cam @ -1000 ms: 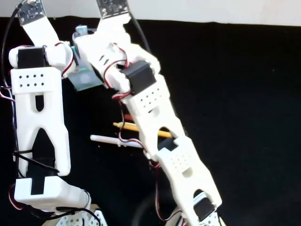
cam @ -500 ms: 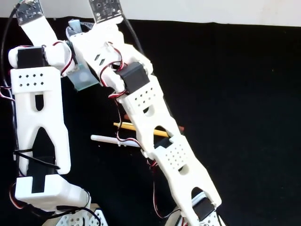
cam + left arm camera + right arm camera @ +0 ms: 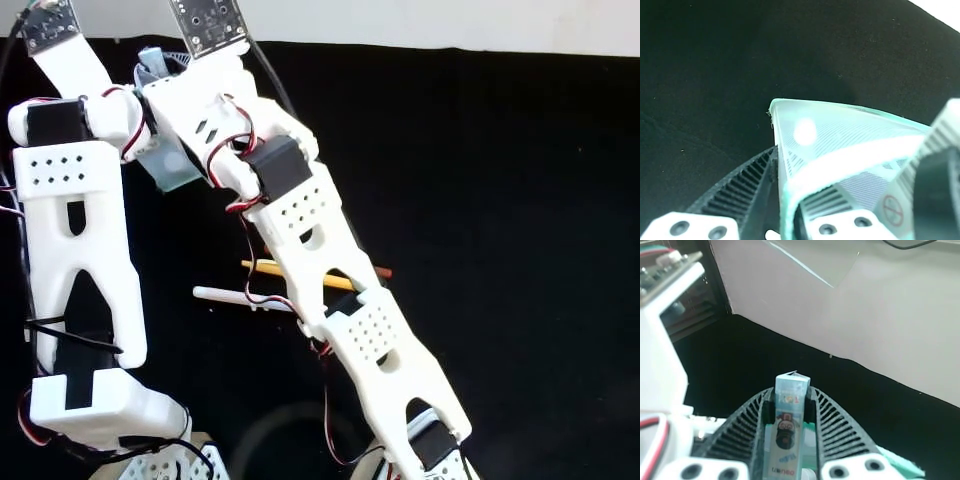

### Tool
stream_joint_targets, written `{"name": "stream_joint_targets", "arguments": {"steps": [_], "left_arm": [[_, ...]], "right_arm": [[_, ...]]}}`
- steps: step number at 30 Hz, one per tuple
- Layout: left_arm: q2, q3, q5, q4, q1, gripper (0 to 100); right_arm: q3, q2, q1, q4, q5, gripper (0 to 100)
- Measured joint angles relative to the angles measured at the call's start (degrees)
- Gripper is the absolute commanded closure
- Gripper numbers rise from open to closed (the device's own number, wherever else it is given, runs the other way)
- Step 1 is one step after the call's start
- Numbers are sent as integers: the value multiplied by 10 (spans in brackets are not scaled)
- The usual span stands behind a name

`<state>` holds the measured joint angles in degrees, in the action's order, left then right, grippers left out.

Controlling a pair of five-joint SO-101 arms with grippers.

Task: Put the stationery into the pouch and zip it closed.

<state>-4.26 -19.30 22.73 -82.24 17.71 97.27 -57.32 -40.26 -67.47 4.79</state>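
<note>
Desk: you are working on a desk [image 3: 500, 250] covered in black cloth, which runs back to a white wall [image 3: 450, 20].
Room: the right wrist view gives you the pale wall close up, with a dark cable [image 3: 910, 245] at its upper edge.
Pouch: your translucent green pouch [image 3: 172, 168] is lifted off the desk near the far edge, between the two arm ends. In the left wrist view it stands with its corner up against the black cloth.
Left pincer: your left pincer [image 3: 860, 132] is pinching the pouch; one black ridged finger [image 3: 740, 192] lies along the pouch's edge.
Right pincer: your right pincer [image 3: 790, 392] is clamped on a small blue box [image 3: 789, 410], which stands upright between the ridged fingers. In the high view the box [image 3: 152, 60] sits just beyond the pouch, toward the wall.
Pencil: a yellow pencil [image 3: 268, 268] lies flat on the desk on the near side of the pouch, well apart from it and partly under the right arm.
Pen: a white pen [image 3: 230, 296] lies just beside the pencil, farther again from the pouch.
</note>
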Motion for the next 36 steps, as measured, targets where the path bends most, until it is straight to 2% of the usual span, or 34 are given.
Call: {"name": "stream_joint_targets", "arguments": {"steps": [8, 18, 24, 36], "left_arm": [[0, 0, 0, 5, 14, 993], [-1, 0, 0, 6, 20, 993], [-1, 0, 0, 6, 20, 993], [-1, 0, 0, 10, 20, 993]], "right_arm": [[0, 0, -1, -4, 0, 991], [0, 6, -1, -59, 0, 988], [0, 31, -1, -93, 0, 904], [0, 39, -13, -113, 0, 904]]}}
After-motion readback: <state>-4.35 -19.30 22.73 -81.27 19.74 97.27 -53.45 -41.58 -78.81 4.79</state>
